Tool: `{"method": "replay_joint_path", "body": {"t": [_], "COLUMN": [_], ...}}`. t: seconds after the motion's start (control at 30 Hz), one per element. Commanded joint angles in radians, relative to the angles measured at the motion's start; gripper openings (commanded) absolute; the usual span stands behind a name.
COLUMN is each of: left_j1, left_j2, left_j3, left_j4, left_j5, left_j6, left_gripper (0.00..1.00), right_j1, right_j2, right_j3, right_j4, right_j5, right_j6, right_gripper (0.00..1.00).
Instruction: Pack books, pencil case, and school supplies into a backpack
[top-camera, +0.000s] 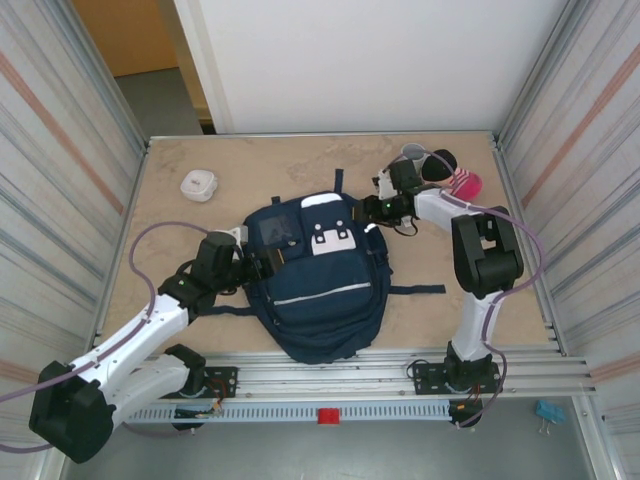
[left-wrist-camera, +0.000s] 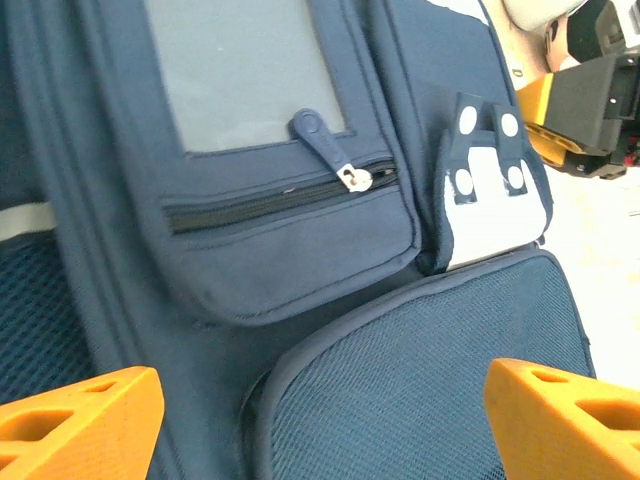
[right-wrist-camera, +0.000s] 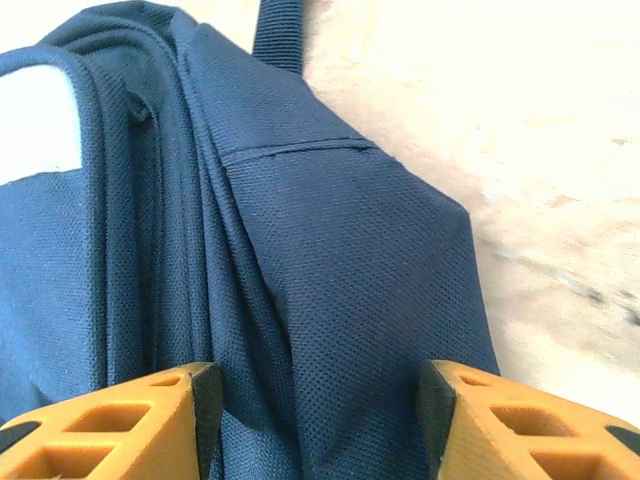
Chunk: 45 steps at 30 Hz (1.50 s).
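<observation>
The navy backpack (top-camera: 320, 290) lies flat in the middle of the table (top-camera: 480, 300), front side up, with its top toward the far edge and dark straps trailing out to the left and right. The left gripper (left-wrist-camera: 320, 425) hangs over the left part of the bag's front. Its orange fingers (left-wrist-camera: 80, 420) are spread wide and released, with nothing between them. Ahead of them are a small front pocket with a grey window panel (left-wrist-camera: 240, 70), a closed zip (left-wrist-camera: 270, 205) with its blue pull (left-wrist-camera: 322, 135), a white patch with dots (left-wrist-camera: 490, 205) and a blue mesh pocket (left-wrist-camera: 430, 360). The right gripper (right-wrist-camera: 318, 420) is at the bag's far right corner, its fingers (right-wrist-camera: 110, 420) standing partly apart on either side of a fold of navy fabric. I cannot tell whether they are pinching the fold. A dark strap (right-wrist-camera: 283, 30) runs off the top of the bag there. Far left on the table, well apart from the bag, sits a rounded white box (top-camera: 198, 185). Near the far right corner are a grey cup (top-camera: 413, 153), a black rounded item (top-camera: 440, 163) and a pink striped item (top-camera: 467, 184).
</observation>
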Motion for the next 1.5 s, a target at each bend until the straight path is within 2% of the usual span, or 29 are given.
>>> {"method": "replay_joint_path", "body": {"t": [0.0,0.2,0.33,0.43,0.57,0.7,0.9,1.07,1.47], "left_j1": [0.003,0.004,0.003,0.003,0.004,0.004,0.005,0.007,0.008], "left_j2": [-0.004,-0.021,-0.013,0.000,0.010,0.016,0.037,0.039,0.099], "left_j3": [0.027,0.032,0.027,0.023,0.031,0.033,0.055,0.066,0.076], "left_j4": [0.014,0.009,0.017,0.036,0.036,0.040,0.028,0.010,0.032], "left_j5": [-0.001,0.019,0.013,0.026,0.028,0.022,0.023,0.017,0.036], "left_j6": [0.005,0.000,0.004,-0.003,0.001,0.001,0.006,0.009,-0.011], "left_gripper": [0.83,0.83,0.84,0.84,0.84,0.84,0.84,0.84,0.84], "right_j1": [0.021,0.017,-0.024,-0.064,-0.095,-0.116,-0.119,-0.131,-0.158], "right_j2": [0.028,-0.125,-0.229,-0.236,-0.194,-0.098,0.057,0.114,0.215], "right_j3": [0.038,0.023,-0.003,0.016,0.060,0.136,0.252,0.303,0.373], "right_j4": [0.028,-0.026,-0.101,-0.198,-0.290,-0.352,-0.395,-0.396,-0.429], "right_j5": [0.010,0.042,0.068,0.124,0.212,0.248,0.320,0.403,0.345], "right_j6": [0.063,0.029,-0.025,-0.094,-0.183,-0.246,-0.310,-0.349,-0.403], "right_gripper": [0.56,0.57,0.59,0.59,0.60,0.63,0.64,0.65,0.64]}}
